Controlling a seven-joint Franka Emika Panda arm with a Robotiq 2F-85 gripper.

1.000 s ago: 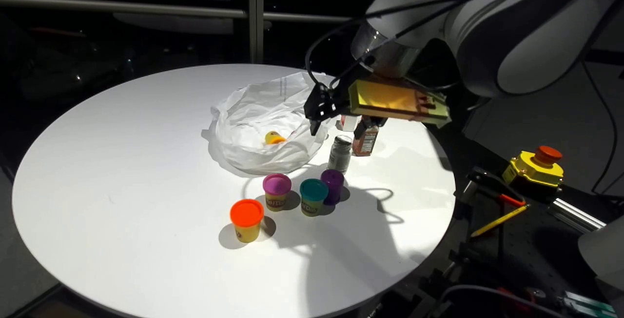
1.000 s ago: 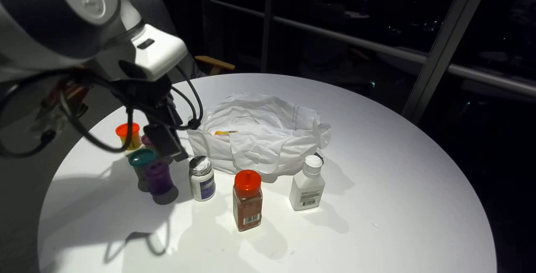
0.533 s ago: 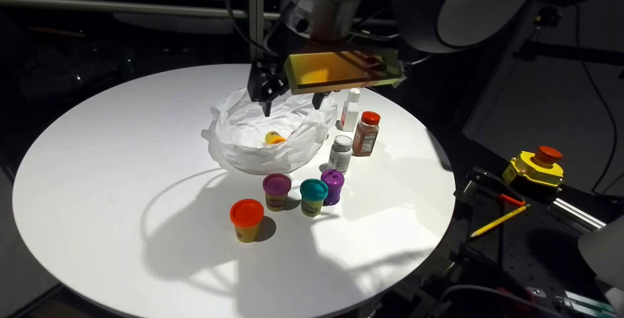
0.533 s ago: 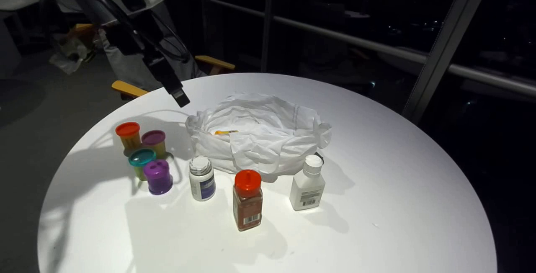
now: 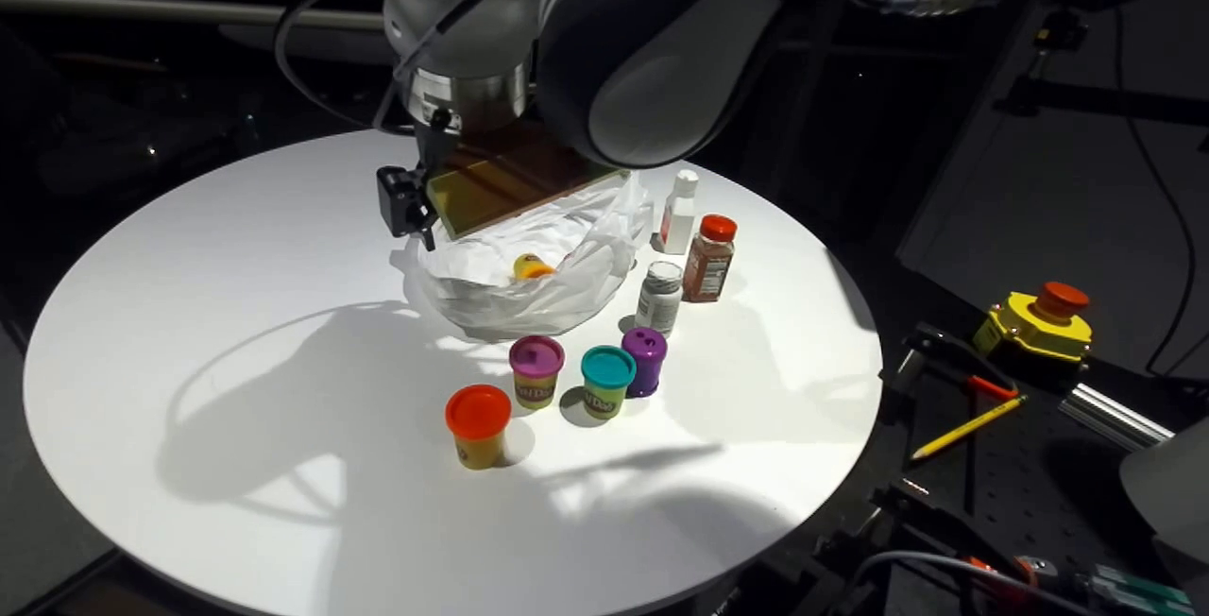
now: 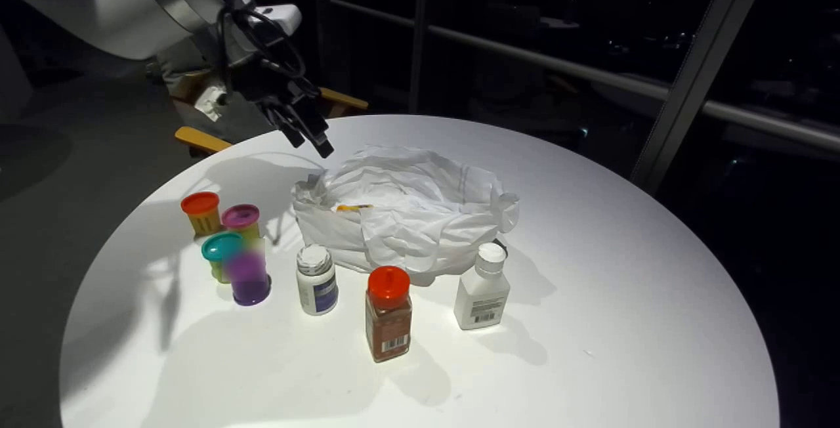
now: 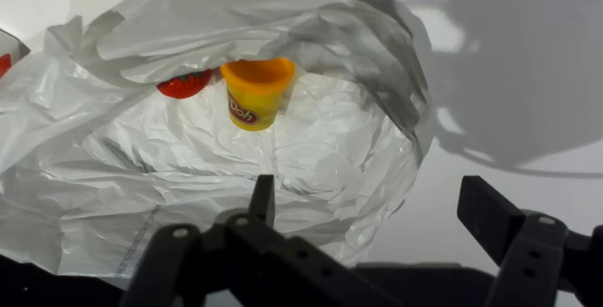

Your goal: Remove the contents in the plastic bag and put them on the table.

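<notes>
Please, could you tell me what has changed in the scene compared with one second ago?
In an exterior view, the claw has moved mostly upward in the picture, away from the purple pot. Its jaws stay open: nothing was taken hold of or let go. The plastic bag, the yellow pot inside it, the purple pot and the red-capped bottle stayed where they were.

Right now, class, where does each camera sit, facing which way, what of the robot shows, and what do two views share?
An exterior view: outside the robot, looking down across the table; orange-lidded pot near, plastic bag beyond; arm above, fingers partly hidden.
An exterior view: outside the robot, looking down; red-capped bottle near, bag beyond; arm and fingers upper left.
Wrist view: on the wrist, facing down into the bag; yellow pot inside; open fingers at the bottom.
Both exterior views share table, bag, pot and bottle.
</notes>
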